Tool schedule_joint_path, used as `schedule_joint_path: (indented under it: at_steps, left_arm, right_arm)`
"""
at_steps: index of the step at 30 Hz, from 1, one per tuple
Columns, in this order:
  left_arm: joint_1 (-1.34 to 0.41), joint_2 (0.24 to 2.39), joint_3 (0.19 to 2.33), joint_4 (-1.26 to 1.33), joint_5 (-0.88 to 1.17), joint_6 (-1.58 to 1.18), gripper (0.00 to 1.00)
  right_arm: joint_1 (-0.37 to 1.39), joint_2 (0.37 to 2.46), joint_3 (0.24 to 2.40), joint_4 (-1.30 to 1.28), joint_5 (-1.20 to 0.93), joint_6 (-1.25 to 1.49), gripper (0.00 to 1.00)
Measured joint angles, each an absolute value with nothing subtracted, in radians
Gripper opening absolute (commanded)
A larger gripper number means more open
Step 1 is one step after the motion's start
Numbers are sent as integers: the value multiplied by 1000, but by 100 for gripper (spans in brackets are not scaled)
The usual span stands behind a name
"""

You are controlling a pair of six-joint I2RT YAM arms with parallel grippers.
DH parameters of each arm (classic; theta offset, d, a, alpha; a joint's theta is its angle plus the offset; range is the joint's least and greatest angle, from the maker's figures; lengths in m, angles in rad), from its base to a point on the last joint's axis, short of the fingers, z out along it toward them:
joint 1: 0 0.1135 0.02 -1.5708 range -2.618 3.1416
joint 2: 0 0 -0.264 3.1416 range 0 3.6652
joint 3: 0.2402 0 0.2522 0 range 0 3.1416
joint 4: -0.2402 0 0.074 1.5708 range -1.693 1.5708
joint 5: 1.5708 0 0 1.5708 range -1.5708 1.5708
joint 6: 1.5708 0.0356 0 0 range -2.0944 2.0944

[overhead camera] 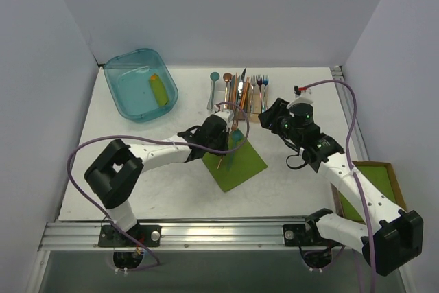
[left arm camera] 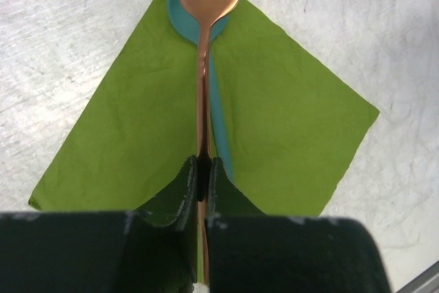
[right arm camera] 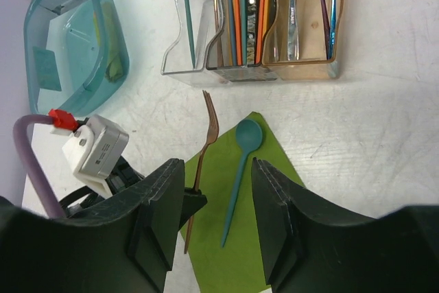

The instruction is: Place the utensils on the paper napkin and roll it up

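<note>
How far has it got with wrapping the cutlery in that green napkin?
Done: the teal spoon lies on the napkin. In hand: the left gripper is shut on the copper fork, holding it over the spoon. The right gripper is open and holds nothing. Left: let the fork go, then roll the napkin, which lies flat.

The left arm (overhead camera: 161, 150) and right arm (overhead camera: 363, 197) are white tubes joined by chunky black housings. A purple cable (right arm camera: 22, 159) loops along each arm. One cable ends at a white box (right arm camera: 96, 145) with a red plug. A green light (overhead camera: 306, 109) glows on the right wrist. The left gripper (left arm camera: 203, 169) and right gripper (right arm camera: 218, 169) have dark, ribbed-edged fingers (right arm camera: 278, 217).
</note>
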State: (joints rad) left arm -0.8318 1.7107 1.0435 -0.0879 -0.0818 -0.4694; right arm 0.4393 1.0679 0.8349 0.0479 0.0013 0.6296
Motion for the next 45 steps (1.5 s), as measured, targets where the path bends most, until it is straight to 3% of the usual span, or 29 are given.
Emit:
schedule_joint_path:
  at_steps: [12, 18, 24, 35, 45]
  left_arm:
    - [-852, 1846, 1114, -119, -127, -519, 5]
    - [-857, 1871, 1115, -126, -126, -542, 22]
    - [-860, 1876, 1124, -126, -126, -555, 33]
    - [-862, 1866, 1125, -145, -127, -561, 39]
    - [-852, 1701, 1126, -218, -127, -554, 53]
  right_arm:
    - [429, 1060, 811, 41, 2, 629, 43]
    - [420, 1057, 805, 40, 1, 627, 43]
    - [411, 1057, 798, 38, 1, 627, 43]
    - [399, 1093, 799, 39, 1, 622, 43]
    - [392, 1345, 929, 55, -8, 596, 38]
